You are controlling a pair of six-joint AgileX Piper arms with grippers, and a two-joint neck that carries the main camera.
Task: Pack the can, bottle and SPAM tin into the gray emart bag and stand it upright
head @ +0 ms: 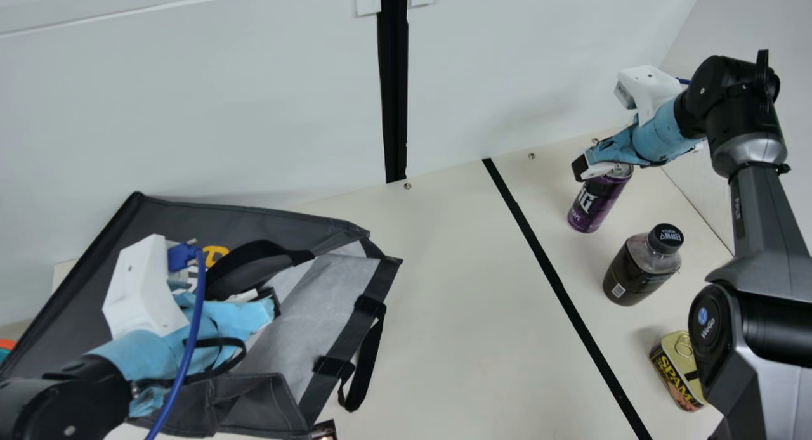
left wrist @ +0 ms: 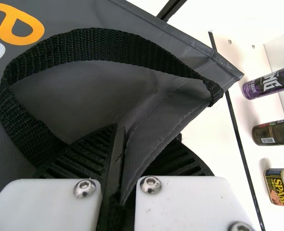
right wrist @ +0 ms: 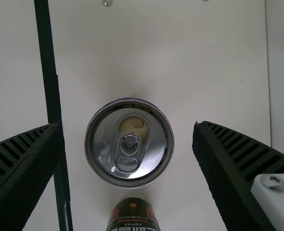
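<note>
The main view looks from the neck down at a slant, well above the table (head: pixel 457 269), and faces the wall (head: pixel 209 123) behind it. The left wrist view sits close over the gray bag (head: pixel 273 226) and faces across to the SPAM tin (head: pixel 679 370). The right wrist view looks steeply down, near the can (head: pixel 599 202). All three views share this can and the bottle (head: pixel 637 272).

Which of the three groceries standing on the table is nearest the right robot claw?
The purple can: the right gripper is at its top, open fingers on either side. The dark bottle and SPAM tin stand farther off.
</note>
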